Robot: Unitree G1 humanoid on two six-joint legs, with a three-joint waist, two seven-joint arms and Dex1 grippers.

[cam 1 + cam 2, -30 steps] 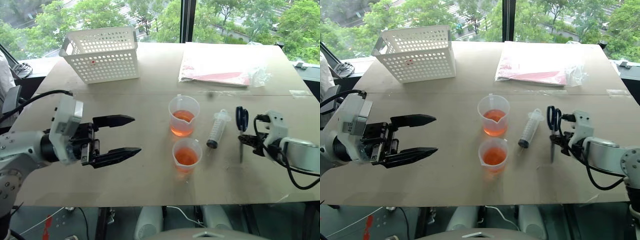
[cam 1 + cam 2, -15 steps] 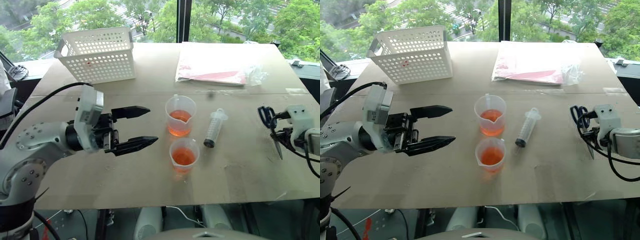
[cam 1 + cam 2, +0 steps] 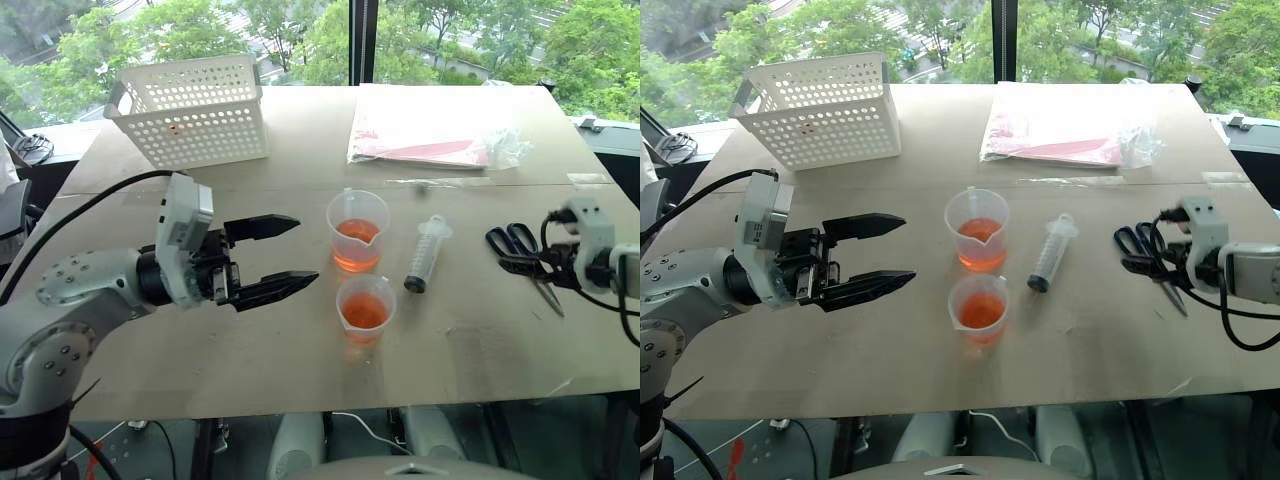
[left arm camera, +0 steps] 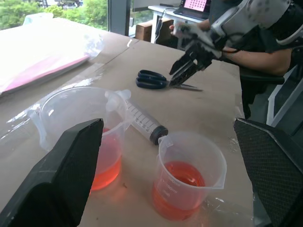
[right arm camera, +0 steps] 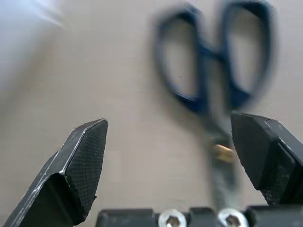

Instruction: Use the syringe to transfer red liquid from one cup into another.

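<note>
The left hand [image 3: 285, 258] hung open beside the taller spouted clear cup [image 3: 358, 230]. The right hand [image 3: 522, 265] stood open over dark-blue-handled scissors [image 3: 524, 252] near the bench's right edge. The large clear plastic syringe with a white plunger [image 3: 427, 253] lay untouched mid-bench, so the transfer seemed unstarted, though red liquid [image 3: 365, 311] sat in both the taller cup and the shorter clear cup [image 3: 366, 308]. The scale marks were unreadable.

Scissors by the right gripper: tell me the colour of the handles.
Dark blue handles on the scissors, clearest in the right wrist view.
</note>
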